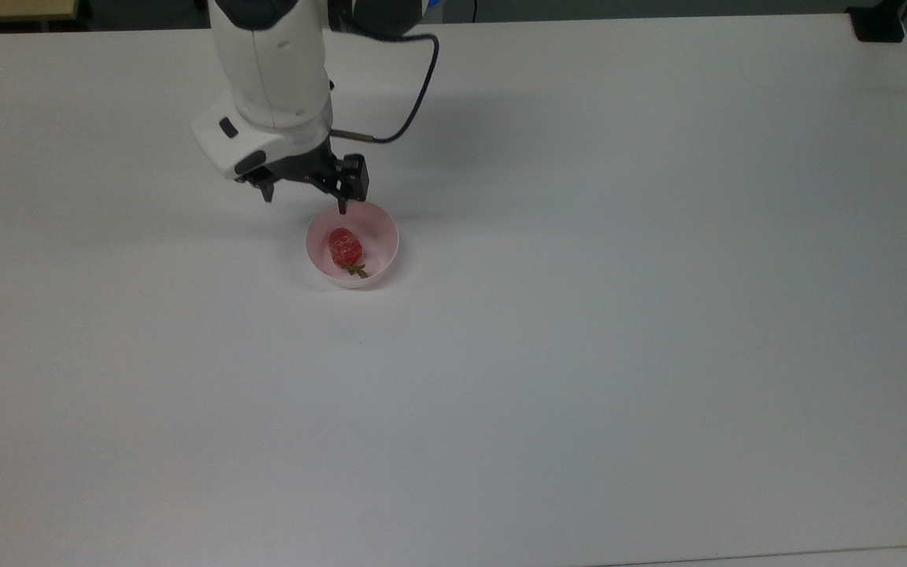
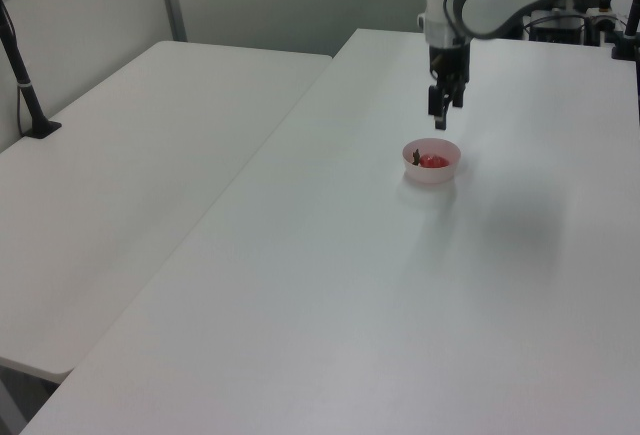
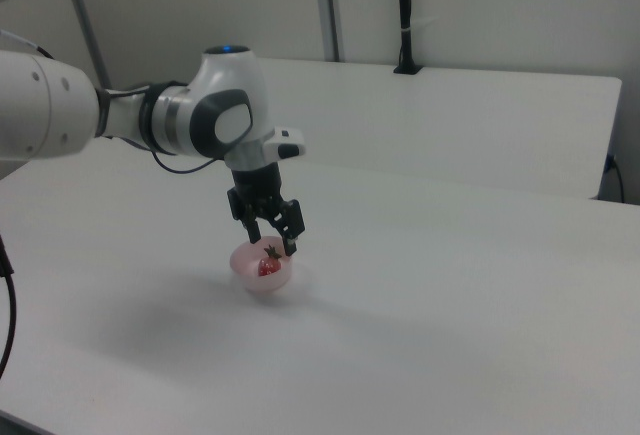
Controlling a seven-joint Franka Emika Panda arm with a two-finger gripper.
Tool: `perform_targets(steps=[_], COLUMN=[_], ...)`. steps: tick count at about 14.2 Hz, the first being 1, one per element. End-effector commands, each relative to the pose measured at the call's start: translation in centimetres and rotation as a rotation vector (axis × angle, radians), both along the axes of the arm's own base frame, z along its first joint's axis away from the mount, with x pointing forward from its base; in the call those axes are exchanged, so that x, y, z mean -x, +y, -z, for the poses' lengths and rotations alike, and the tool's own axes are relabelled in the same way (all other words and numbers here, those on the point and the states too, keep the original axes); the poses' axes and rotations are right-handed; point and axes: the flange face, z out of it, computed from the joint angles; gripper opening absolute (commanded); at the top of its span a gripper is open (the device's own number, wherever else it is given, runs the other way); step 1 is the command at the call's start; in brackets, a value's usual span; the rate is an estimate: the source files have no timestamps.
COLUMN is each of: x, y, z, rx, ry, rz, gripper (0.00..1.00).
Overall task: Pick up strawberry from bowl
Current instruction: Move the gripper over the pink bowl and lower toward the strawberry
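We see black two-finger gripper (image 1: 305,201) above pale pink round plastic bowl (image 1: 385,236), jaws wide, empty. Small glossy red toy strawberry (image 1: 345,246) lies in bowl, below jaws, untouched. We judge: approach nearly done; descent, grasp, lift remain.
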Motion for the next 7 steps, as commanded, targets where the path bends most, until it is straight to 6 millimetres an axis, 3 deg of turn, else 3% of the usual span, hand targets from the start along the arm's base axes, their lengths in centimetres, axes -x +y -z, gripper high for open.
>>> perform_targets(steps=[1, 7], x=[-0.5, -1.4], y=[0.8, 4.1], z=[2.4, 5.2], rx=[0.001, -0.017], ry=[-0.027, -0.034], rz=[0.068, 0.068], gripper=[0.86, 0.84])
